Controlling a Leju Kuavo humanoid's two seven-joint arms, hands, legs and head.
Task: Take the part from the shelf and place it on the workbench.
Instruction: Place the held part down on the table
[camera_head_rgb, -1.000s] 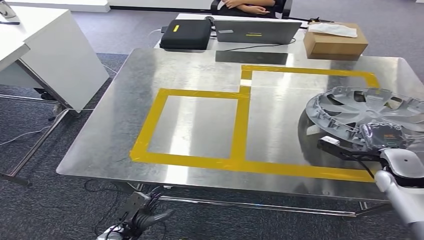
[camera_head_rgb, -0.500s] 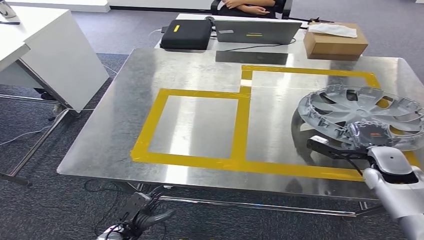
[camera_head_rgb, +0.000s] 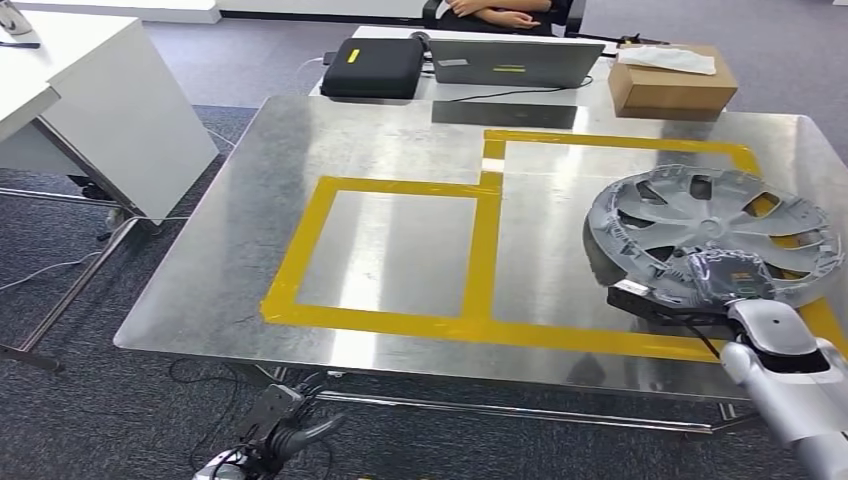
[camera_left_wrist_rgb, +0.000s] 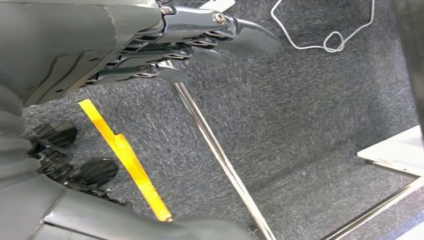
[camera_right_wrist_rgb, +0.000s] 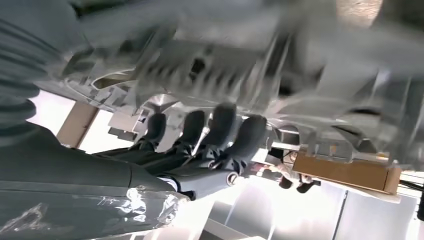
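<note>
Since a second ago right hand (camera_head_rgb: 722, 285) has carried the grey plastic spoked wheel cover (camera_head_rgb: 705, 225) leftward and lower over the shiny steel bench (camera_head_rgb: 400, 240); fingers (camera_right_wrist_rgb: 220, 127) under its near rim are opening to release it. Cover hangs tilted above the right yellow-tape rectangle (camera_head_rgb: 620, 145), contact with bench unclear. Risk: one-edge support could let it tip or skid on slick metal at release. Left hand (camera_head_rgb: 285, 435) hangs below bench edge, fingers loosely apart, holding nothing. Brown cardboard box (camera_head_rgb: 670, 90) behind holds white sheet.
</note>
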